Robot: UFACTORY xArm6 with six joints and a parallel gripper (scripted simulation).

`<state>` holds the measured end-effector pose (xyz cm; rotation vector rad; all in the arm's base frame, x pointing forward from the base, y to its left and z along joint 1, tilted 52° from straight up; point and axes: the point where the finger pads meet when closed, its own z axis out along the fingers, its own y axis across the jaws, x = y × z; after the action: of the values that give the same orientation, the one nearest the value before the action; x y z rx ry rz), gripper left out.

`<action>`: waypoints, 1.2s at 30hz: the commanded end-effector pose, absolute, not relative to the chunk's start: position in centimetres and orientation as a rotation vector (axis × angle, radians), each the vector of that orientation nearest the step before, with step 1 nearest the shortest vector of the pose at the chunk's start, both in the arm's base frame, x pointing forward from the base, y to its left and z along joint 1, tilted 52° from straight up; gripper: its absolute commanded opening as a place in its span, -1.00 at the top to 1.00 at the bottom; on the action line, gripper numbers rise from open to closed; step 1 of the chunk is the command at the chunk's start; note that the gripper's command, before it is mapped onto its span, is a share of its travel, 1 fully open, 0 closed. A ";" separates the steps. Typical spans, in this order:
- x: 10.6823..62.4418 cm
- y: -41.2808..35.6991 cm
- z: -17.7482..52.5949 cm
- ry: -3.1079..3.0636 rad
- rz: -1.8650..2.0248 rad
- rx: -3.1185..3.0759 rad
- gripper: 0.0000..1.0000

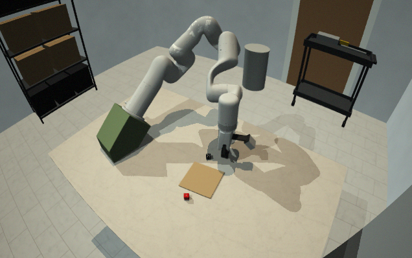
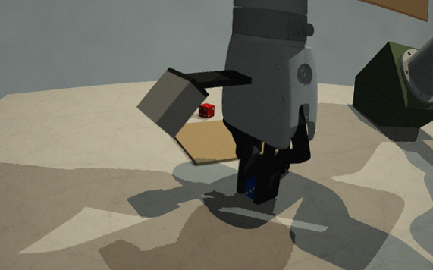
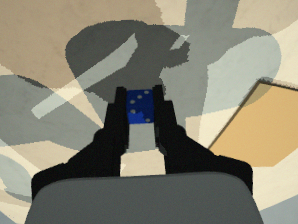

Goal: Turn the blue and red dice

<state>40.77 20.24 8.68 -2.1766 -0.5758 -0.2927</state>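
The gripper (image 3: 140,111) pointed straight down near the middle of the table (image 1: 265,207), and its two black fingers were squeezed tight on the blue die (image 3: 140,107). The die sat between the fingertips, low over the table. In the wrist view it showed white dots.

The tan mat (image 1: 201,179) lay flat on the table, just beside the gripper, toward the near edge. No die lay on it. The red die (image 1: 186,196) sat on the table just off the mat's near corner, apart from it. The black die (image 1: 208,156) sat on the table close beside the gripper, on the side toward the green block (image 1: 120,131) that the arm grew from.

On the floor stood a shelf rack (image 1: 85,52) with brown boxes (image 1: 61,52) on its boards, and a black cart (image 1: 338,48) by the door.
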 end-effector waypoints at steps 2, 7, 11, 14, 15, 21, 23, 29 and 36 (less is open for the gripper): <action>40.9 20.2 8.8 -0.575 -0.296 -2.177 0.69; 40.9 19.4 9.4 -0.575 -0.296 -2.177 0.69; 40.8 17.6 10.8 -0.575 -0.296 -2.177 0.69; 40.8 15.8 12.2 -0.575 -0.296 -2.177 0.69; 40.8 15.2 12.7 -0.575 -0.296 -2.177 0.69; 40.8 13.2 14.3 -0.575 -0.296 -2.177 0.69; 40.8 12.6 14.7 -0.575 -0.296 -2.177 0.69; 40.7 12.3 14.9 -0.575 -0.296 -2.177 0.69; 40.8 12.2 14.8 -0.570 -0.293 -2.179 0.69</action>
<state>40.66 12.40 14.75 -2.1767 -0.5737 -0.2914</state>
